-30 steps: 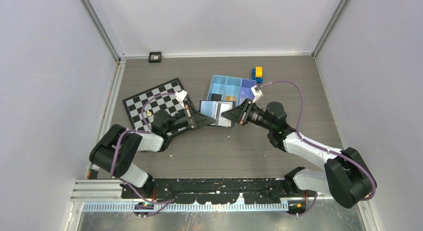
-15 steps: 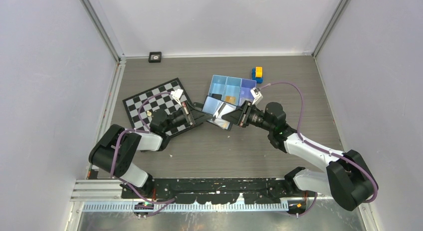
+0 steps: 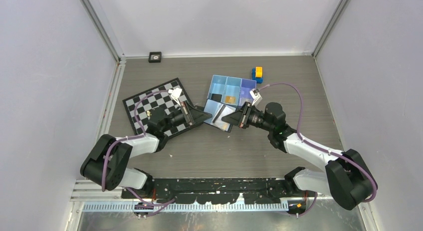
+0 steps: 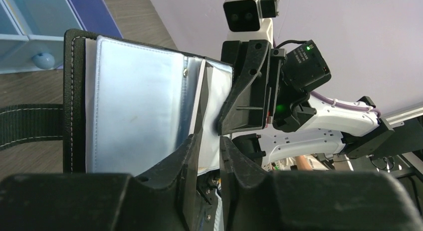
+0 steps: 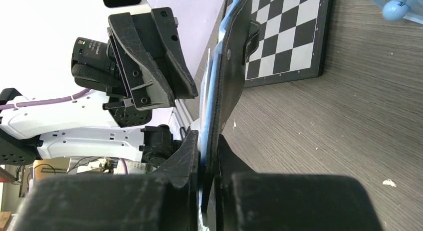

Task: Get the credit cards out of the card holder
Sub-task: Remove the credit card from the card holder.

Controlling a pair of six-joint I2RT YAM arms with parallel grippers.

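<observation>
**A:** Nearest stuff first, left side?

**B:** The left fingers (image 4: 197,144) were high over the right edge of the chessboard (image 3: 159,89), pointing right. The tips were only narrowly apart. A pale inner leaf of the card holder (image 4: 134,106) sat in that gap, and I couldn't tell if they pinched it or just bracketed it.

**A:** Right side?

**B:** The right fingers (image 5: 193,146) were clamped on the holder's black cover, at the edge opposite the left ones. The two sets faced each other tip to tip, with the holder between them.

**A:** Where was the holder?

**B:** Mid-table (image 3: 224,146), between the arms. It was open, tilted and lifted clear of the wood, with the bluish-silver sleeves facing up and left. From above, its far corner overlapped the near edge of the light-blue tray (image 3: 220,84).

**A:** Cards?

**B:** A gold-orange card (image 3: 230,99) lay flat at the near end of the tray's middle compartment. A dark flat piece (image 3: 215,97) lay in the left compartment, too small to name.

**A:** Anything further back?

**B:** Yellow-and-blue blocks (image 3: 257,74) stood just past the tray's far right corner, not touching it. A small black square piece (image 3: 155,56) lay against the back wall, well off to the left.
</observation>
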